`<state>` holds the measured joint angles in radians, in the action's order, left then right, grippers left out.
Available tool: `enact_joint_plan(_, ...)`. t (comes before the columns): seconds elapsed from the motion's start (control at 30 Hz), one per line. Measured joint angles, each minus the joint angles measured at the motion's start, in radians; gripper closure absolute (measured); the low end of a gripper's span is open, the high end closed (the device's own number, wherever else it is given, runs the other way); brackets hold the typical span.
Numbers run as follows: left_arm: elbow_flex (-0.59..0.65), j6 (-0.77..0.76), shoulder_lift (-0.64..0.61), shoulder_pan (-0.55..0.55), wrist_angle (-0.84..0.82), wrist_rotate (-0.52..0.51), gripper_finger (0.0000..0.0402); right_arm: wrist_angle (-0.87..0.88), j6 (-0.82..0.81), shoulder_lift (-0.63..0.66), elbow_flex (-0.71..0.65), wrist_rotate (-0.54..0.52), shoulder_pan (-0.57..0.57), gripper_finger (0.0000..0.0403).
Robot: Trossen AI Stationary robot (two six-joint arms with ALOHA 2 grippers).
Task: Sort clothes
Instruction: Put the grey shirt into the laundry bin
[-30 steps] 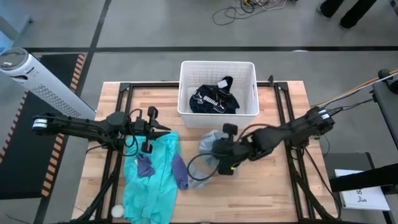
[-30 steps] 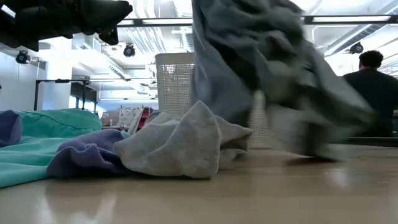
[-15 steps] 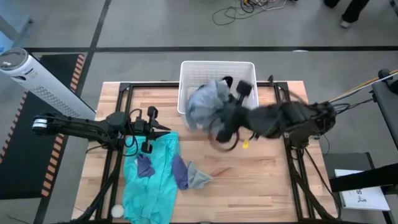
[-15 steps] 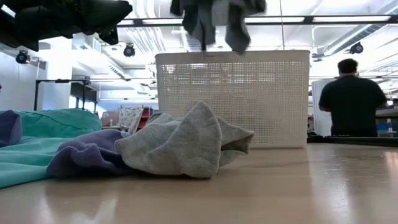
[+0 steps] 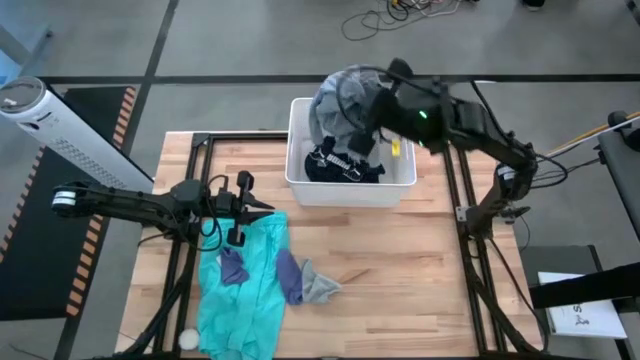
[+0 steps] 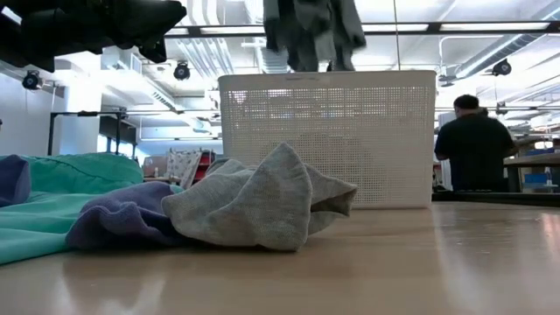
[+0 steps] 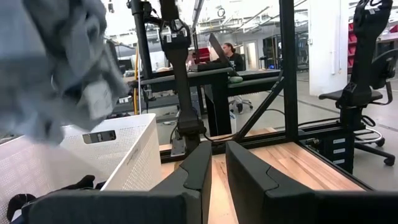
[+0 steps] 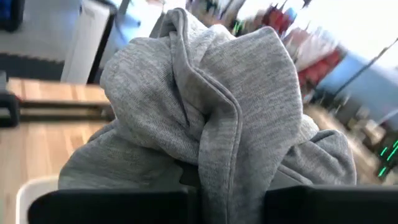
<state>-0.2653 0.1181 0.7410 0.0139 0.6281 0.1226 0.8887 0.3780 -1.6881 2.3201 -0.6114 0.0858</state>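
Since the earlier frame, the grey garment [image 5: 340,100] has been carried up from the worktop [image 5: 420,280] by the right gripper [image 5: 372,118] and is now held over the white basket [image 5: 300,170], at its far edge. A smaller grey piece [image 5: 320,285] has been left behind on the worktop.

At far left, a white perforated tower [image 5: 60,130] is seen standing off the worktop. The left arm is stretched well above the worktop's left side, unmoved; the left gripper [image 5: 262,208] is seen empty, fingers [image 7: 199,171] close together with a narrow gap between them, pointed to the right, past the basket's near side. Just in front of it, the large turquoise garment [image 5: 245,290] is spread on the worktop, with purple pieces [image 5: 232,265] lying on it and the small grey piece touching the purple piece at its right edge. In the low view, the turquoise cloth [image 6: 52,197], a purple piece [image 6: 114,223] and the grey piece [image 6: 262,206] are seen bunched together in front of the basket [image 6: 350,131].

Inside the basket, a dark white-printed garment [image 5: 345,163] is lying at the bottom. Above it, the grey garment is clamped in the right gripper, hanging bunched; in the right wrist view its folds [image 8: 205,106] fill the frame and the fingers are seen along the bottom. In the low view it [image 6: 311,31] hangs above the basket rim.

At right, a person [image 6: 472,144] is seen in the room behind.
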Motion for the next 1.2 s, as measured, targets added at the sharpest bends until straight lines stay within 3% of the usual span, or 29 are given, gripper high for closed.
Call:
enact_joint_plan(0.43, 0.000, 0.000, 0.000, 0.000, -0.004, 0.000, 0.0367, 0.256, -0.205, -0.167, -0.200, 0.417, 0.318, 0.0379)
enact_joint_plan(0.9, 0.000, 0.000, 0.000, 0.000, -0.010, 0.000, 0.0367, 0.194, -0.193, -0.358, -0.499, 0.541, 0.441, 0.0381)
enact_joint_plan(1.2, 0.000, 0.000, 0.000, 0.000, -0.009, 0.000, 0.0367, 0.157, -0.185, -0.452, -0.530, 0.579, 0.457, 0.0374)
